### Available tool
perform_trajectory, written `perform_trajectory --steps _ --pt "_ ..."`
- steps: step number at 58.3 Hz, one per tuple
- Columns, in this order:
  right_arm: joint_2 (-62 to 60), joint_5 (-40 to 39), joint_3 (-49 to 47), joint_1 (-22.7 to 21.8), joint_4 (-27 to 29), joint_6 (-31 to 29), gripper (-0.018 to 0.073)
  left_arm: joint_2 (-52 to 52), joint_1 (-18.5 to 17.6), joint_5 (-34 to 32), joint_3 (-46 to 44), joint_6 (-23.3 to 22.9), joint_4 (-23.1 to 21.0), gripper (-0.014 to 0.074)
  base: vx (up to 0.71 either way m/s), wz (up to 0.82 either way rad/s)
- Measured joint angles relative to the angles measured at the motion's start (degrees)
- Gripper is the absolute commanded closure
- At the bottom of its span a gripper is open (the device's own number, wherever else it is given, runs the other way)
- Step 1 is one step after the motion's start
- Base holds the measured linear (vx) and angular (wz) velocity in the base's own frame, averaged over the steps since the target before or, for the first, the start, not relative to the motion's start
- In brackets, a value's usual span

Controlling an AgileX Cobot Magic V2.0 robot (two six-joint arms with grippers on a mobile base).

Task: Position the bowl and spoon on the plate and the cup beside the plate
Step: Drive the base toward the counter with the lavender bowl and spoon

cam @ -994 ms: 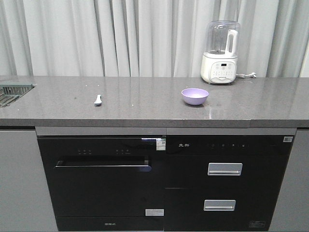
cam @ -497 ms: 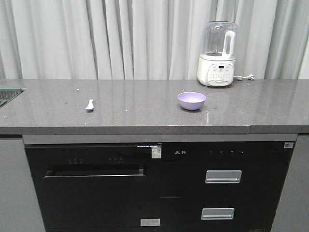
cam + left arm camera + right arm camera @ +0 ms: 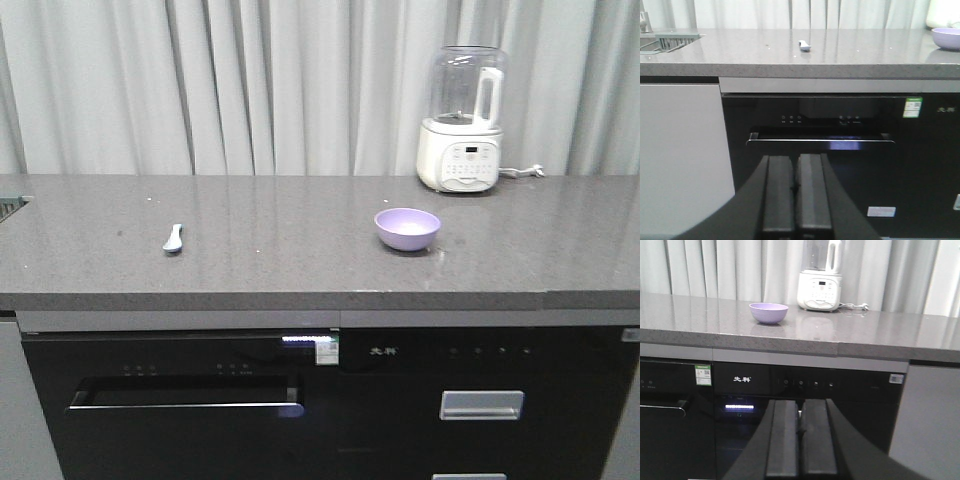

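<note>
spoon (image 3: 173, 238): lay flat on the grey countertop (image 3: 280, 260), left of centre, with its scoop end toward the front edge and its handle pointing back toward the curtain (image 3: 260, 85). It lay well to the right of the sink rack (image 3: 670, 41), and nothing touched it.
left gripper (image 3: 796, 170): hung low in front of the cabinets, below counter height. Its two black fingers (image 3: 779, 190) sat side by side with only a thin seam between them, closed on nothing. It was well apart from the spoon above.
oven door (image 3: 180, 400): was a black glass front under the left half of the counter, with a long bar handle (image 3: 185, 407) running across it. A green label (image 3: 324, 350) sat at its upper right corner.
bowl (image 3: 407, 228): stood upright on the countertop right of centre, near the front half, with its opening up. It was well apart from the spoon, with bare stone between them.
blender (image 3: 462, 120): was a white base with a clear jug, set at the back of the counter behind and slightly right of the bowl. Its cord (image 3: 522, 172) trailed off to the right.
drawer handle (image 3: 481, 404): was a silver pull on the dark front beneath the bowl.
right gripper (image 3: 800, 412): hung low before the right-hand cabinets, under the counter edge. Its fingers (image 3: 782, 440) were pressed together and held nothing, clear of the bowl.
</note>
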Motion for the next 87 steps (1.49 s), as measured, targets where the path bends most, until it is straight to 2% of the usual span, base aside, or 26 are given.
perform_trajectory --steps 87 --pt "0.0 0.0 0.04 0.0 0.0 0.0 0.0568 0.0 0.0 0.0 0.0 0.0 0.0 0.0602 0.34 0.0"
